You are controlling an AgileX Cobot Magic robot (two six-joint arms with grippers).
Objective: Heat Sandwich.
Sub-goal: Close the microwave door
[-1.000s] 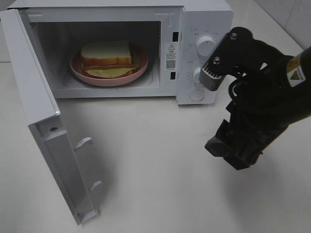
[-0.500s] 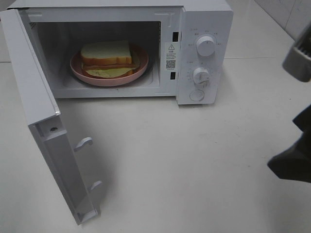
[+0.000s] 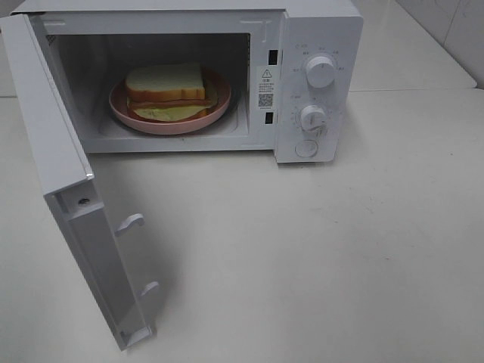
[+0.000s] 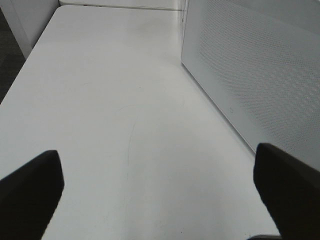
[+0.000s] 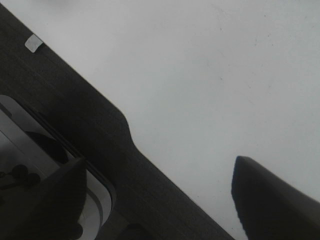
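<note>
**Exterior high camera:** The microwave (image 3: 265, 23) stands at the back of the white table (image 3: 318, 257) with its door (image 3: 53, 151) swung wide open on the left-hand side. Inside the cavity sits a round pink plate (image 3: 121, 110). The sandwich (image 3: 166, 85) lies on it: white bread with a tan crust, a reddish-brown layer beneath, and pale yellow-green filling spilling towards the front of the plate. On the control panel to the right of the cavity I see an upper knob (image 3: 321, 70), a lower knob (image 3: 312, 118) and a round button (image 3: 306, 148) below them.

**Left wrist camera:** The left gripper (image 4: 160, 200) hangs over bare tabletop (image 4: 110, 100). Its two dark fingers (image 4: 30, 192) sit at opposite edges of the picture, spread wide. They clasp nothing and touch nothing that I can make out. A white perforated panel (image 4: 260, 70) stands upright on the table, near one finger but clear of it.

**Right wrist camera:** The right gripper (image 5: 157, 192) is over the table's edge (image 5: 210, 60), where the white surface gives way to dark floor (image 5: 65, 100) beneath. Its fingers (image 5: 275, 200) are likewise well apart, with nothing between them. A pale, round-cornered object shows partly behind one finger. I cannot tell what it is.
</note>
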